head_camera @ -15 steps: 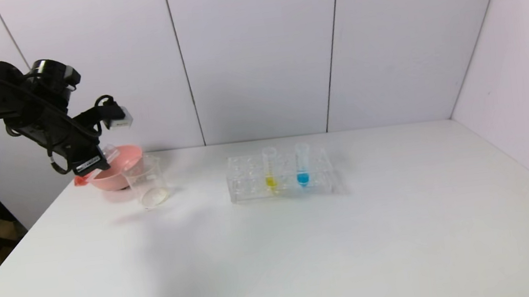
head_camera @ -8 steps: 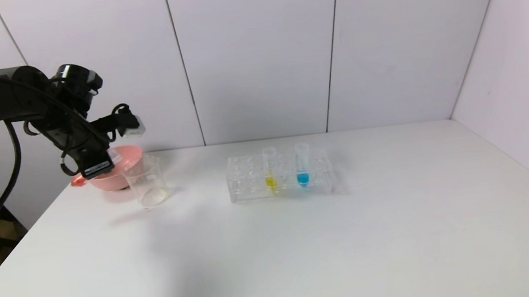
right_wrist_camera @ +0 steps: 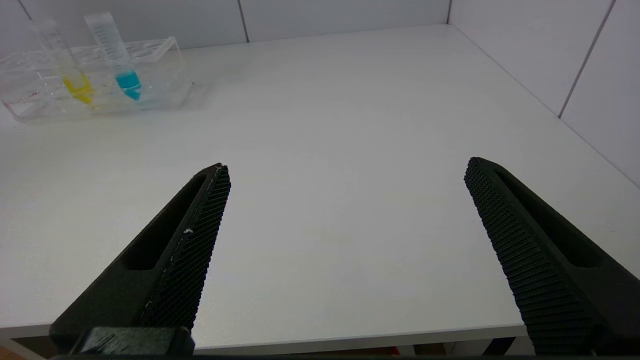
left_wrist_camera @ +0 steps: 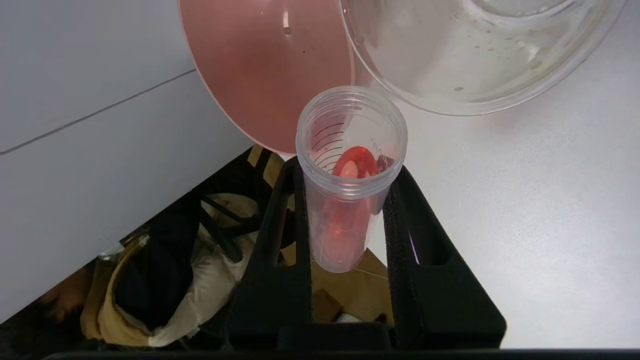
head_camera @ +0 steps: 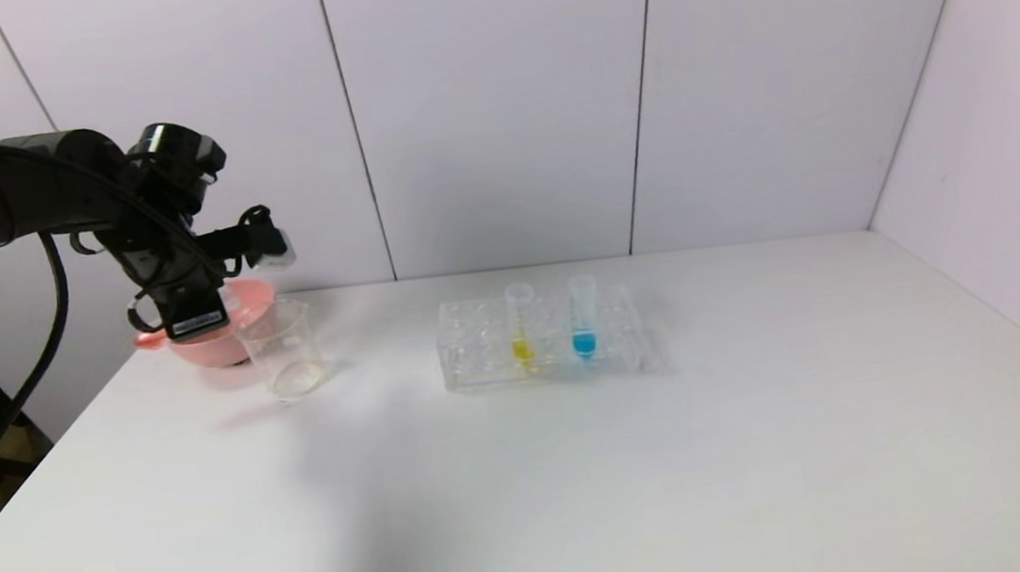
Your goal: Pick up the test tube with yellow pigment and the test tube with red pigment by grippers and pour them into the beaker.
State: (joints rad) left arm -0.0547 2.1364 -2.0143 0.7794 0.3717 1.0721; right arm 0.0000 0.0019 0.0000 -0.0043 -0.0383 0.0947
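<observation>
Red-orange liquid pooled inside the test tube with red pigment (left_wrist_camera: 350,185), pinched between the two black fingers of the left gripper (head_camera: 188,317) at the left of the head frame, above the near-left rim of the pink bowl (head_camera: 257,295). Left gripper clamped shut on that tube; tube tilted, mouth aimed toward the beaker (head_camera: 282,351) with the liquid sitting near the lower, closed end, so no pour seen yet. In the left wrist frame, tube mouth centre, beaker rim (left_wrist_camera: 480,75) at upper right, just beside and partly past the tube lip, bowl wall at upper centre touching the beaker's outline. Judged next: shift the mouth a little toward the right of the head frame, over the beaker opening rather than the bowl, then tip further.

Tabletop (head_camera: 586,467) edge close under the left gripper at the lower left, so little room that way; broad bare surface toward frame centre. Test tube with yellow pigment (head_camera: 521,327) upright in the clear rack (head_camera: 479,351) at centre, beside the blue tube (head_camera: 582,321), well apart from the beaker. Right gripper (right_wrist_camera: 345,235) spread wide, idle low over the near tabletop, outside the head frame, nearer the rack than the left
</observation>
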